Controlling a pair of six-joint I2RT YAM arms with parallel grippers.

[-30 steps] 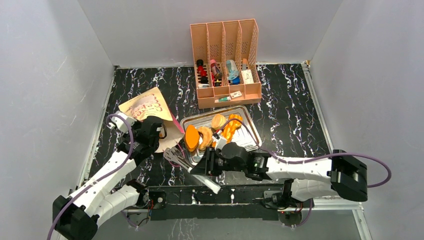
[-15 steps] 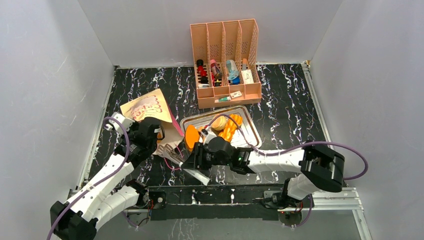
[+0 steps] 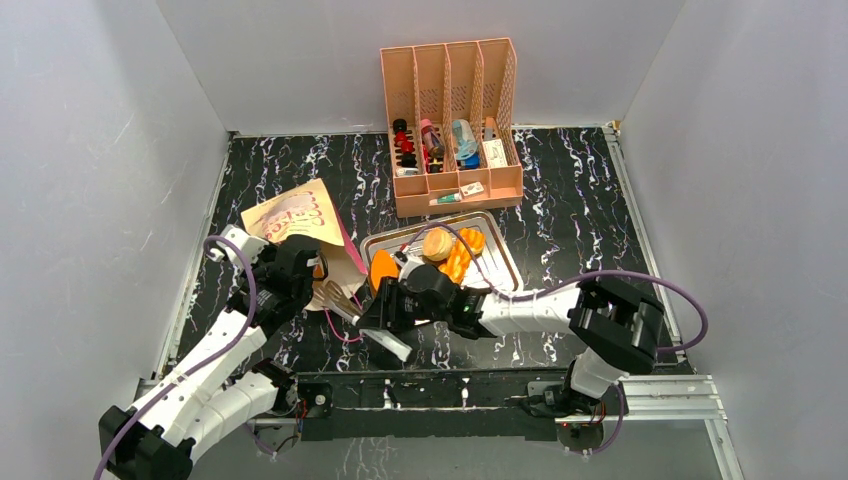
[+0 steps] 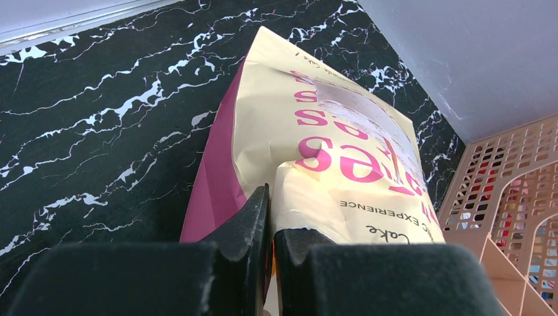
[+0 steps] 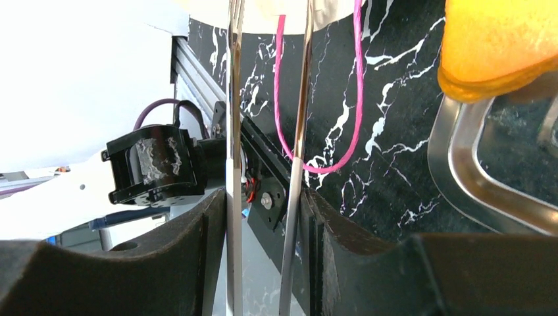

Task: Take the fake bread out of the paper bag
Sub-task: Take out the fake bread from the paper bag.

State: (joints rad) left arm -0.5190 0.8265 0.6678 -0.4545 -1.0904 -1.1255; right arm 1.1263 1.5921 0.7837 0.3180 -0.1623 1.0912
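Lab test booth: plain white walls (image 3: 120,120), aluminium frame rail (image 3: 650,405)

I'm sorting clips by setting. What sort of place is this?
Likely a robot test cell: bare white walls enclose a black marbled table, left arm and right arm bolted at its near edge.

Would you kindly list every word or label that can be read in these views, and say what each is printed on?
"EXPERIENCE": small dark print on the paper bag, left wrist view.
"Cake": small print next to it, same bag.
Large pink lettering on the bag: partly folded under, not readable whole.
Labels on items in the peach organizer: too small to read.
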